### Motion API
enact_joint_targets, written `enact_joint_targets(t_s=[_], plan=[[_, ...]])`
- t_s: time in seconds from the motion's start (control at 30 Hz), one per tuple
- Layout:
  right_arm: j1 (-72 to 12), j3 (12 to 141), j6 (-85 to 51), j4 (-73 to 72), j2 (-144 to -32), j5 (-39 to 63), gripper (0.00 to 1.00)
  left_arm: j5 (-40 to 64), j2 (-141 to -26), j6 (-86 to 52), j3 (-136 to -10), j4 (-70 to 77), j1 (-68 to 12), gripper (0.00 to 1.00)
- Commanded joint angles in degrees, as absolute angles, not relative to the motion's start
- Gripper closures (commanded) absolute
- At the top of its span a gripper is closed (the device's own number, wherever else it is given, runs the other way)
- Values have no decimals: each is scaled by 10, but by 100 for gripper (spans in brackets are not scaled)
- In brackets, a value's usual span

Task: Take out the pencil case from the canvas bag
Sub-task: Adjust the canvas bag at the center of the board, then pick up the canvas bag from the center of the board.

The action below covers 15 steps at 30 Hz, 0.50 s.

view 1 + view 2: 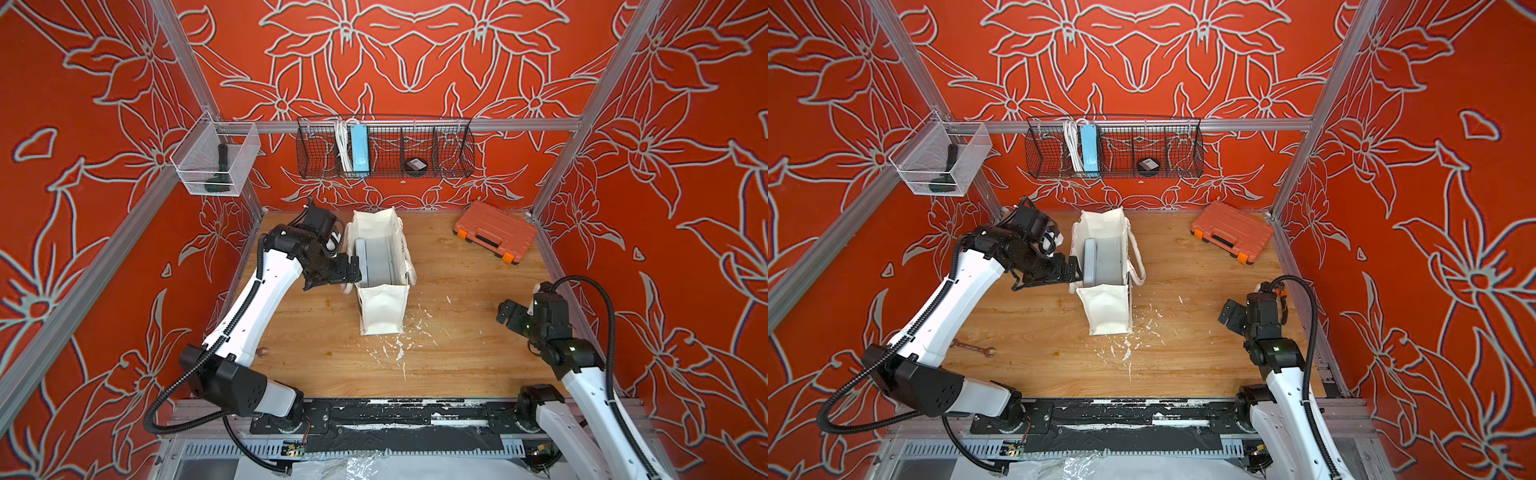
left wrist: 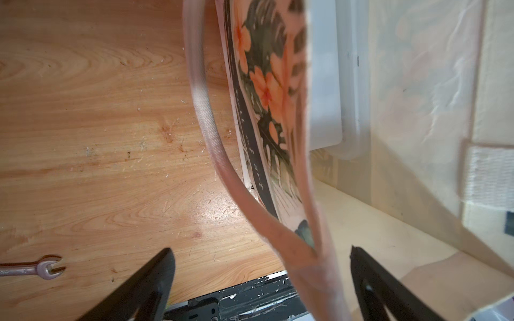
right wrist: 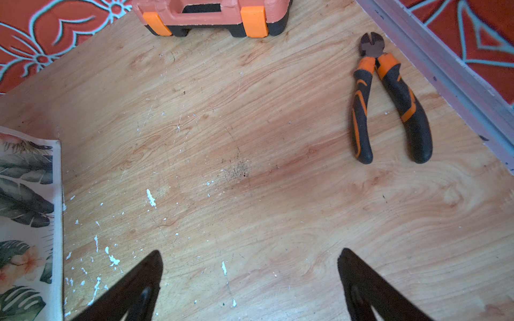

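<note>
1. The canvas bag (image 1: 384,309) is standing upright on the bench (image 1: 457,332) with its mouth gaping. The pencil case (image 1: 376,262) – a pale grey box on edge – is sitting inside, close against the wall nearest the left arm.
2. The left tool (image 2: 261,250) is hovering at that rim with its jaws spread wide, gripping nothing. The printed cloth wall and a looped handle (image 2: 205,116) are running between the jaws.
3. The right tool (image 3: 250,251) is hanging open over bare bench, well apart from the bag and holding nothing.
4. The step in hand is probably the reach into the bag for the case. Doing it well means getting the jaws past the handle and cloth and closing on the case's upper edge alone, since pinched fabric would likely be dragging the whole bag upward. The right tool steadying the far rim would be helping.
5. Counting – one bag with two handles, one pencil case and two tools. Also one orange tool case (image 1: 494,232), one pair of cutting pliers (image 3: 389,100), one open-end wrench (image 1: 973,347), one black wire basket (image 1: 453,166) and one white mesh basket (image 1: 241,153).
</note>
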<state>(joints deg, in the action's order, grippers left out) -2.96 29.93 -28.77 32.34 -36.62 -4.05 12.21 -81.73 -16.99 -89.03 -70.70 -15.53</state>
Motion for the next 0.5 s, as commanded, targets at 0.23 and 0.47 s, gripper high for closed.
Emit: enact_joint_targets(t_s=[0.23, 0.47], plan=[[-29, 291, -292, 335, -360, -41, 2, 132, -809, -184, -862, -671, -156, 2], [-30, 291, -292, 336, -359, -41, 2, 141, -814, -178, -869, -672, -156, 13]])
